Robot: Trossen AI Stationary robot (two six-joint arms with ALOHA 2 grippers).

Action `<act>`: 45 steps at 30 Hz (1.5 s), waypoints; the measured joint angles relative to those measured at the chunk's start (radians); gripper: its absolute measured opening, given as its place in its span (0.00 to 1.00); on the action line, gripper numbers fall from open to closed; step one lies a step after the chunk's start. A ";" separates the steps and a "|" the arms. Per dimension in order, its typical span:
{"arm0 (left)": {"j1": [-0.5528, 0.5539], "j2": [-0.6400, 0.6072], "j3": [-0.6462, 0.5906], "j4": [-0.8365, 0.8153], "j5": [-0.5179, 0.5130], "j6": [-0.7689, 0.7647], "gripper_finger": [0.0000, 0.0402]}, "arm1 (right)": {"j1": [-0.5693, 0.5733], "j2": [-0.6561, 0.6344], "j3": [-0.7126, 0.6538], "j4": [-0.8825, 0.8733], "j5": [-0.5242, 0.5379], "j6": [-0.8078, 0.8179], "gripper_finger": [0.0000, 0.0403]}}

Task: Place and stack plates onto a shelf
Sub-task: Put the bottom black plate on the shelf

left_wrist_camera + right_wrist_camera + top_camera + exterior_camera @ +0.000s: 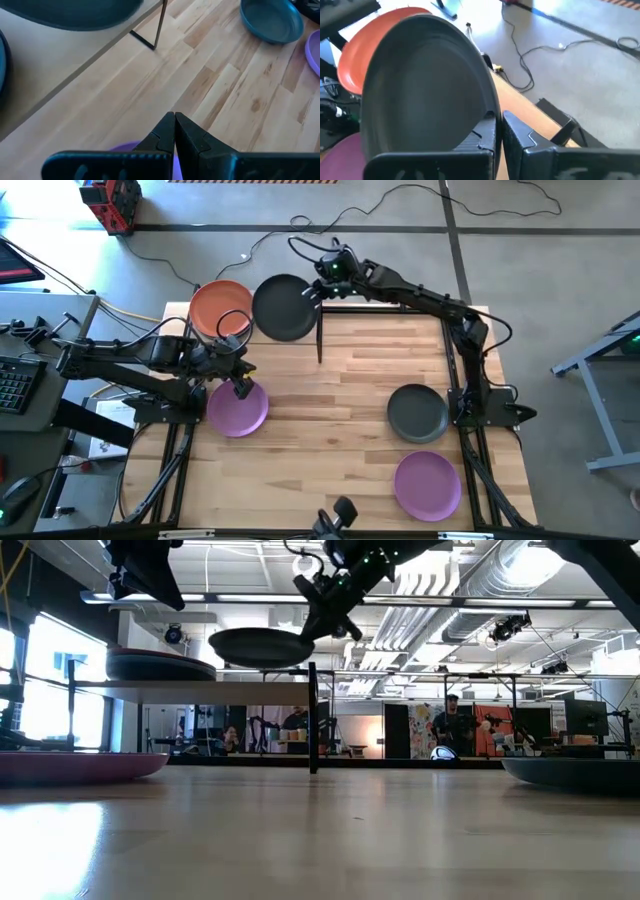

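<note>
Right claw [320, 290] clamped on rim of round matte dark grey plate [284, 307], held above light-wood shelf [250, 686] at tabletop's 11 o'clock, beside orange plate [218, 307]; lower level, release once seated; left claw [240, 387] closed, empty, above purple plate [237, 408].

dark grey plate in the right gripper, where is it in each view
High view: dark grey plate at the table's far edge, beside the orange plate, right gripper at its rim.
Low view: upper centre, held just above the shelf.
Left wrist view: dark curve at the top edge.
Right wrist view: fills the left half.
Shared landmark: the shelf's black post.
</note>
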 joint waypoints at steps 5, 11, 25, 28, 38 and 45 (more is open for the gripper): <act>0.000 0.000 0.000 -0.001 0.003 -0.023 0.00 | -0.004 0.017 0.000 0.005 -0.001 0.000 0.00; 0.000 0.000 0.000 0.000 0.003 -0.023 0.00 | -0.018 0.042 0.000 0.008 0.003 0.004 0.00; 0.000 0.000 0.000 0.000 0.003 -0.024 0.00 | -0.024 0.088 0.000 0.021 -0.002 0.034 0.00; 0.000 0.000 0.000 0.000 0.002 -0.024 0.00 | -0.024 0.088 0.000 0.021 0.001 0.034 0.00; 0.000 0.000 0.000 0.000 0.002 -0.023 0.00 | -0.023 0.088 0.000 0.003 0.011 0.084 0.00; 0.000 0.000 0.000 0.000 0.002 -0.023 0.00 | -0.010 0.088 0.000 -0.002 0.012 0.088 0.00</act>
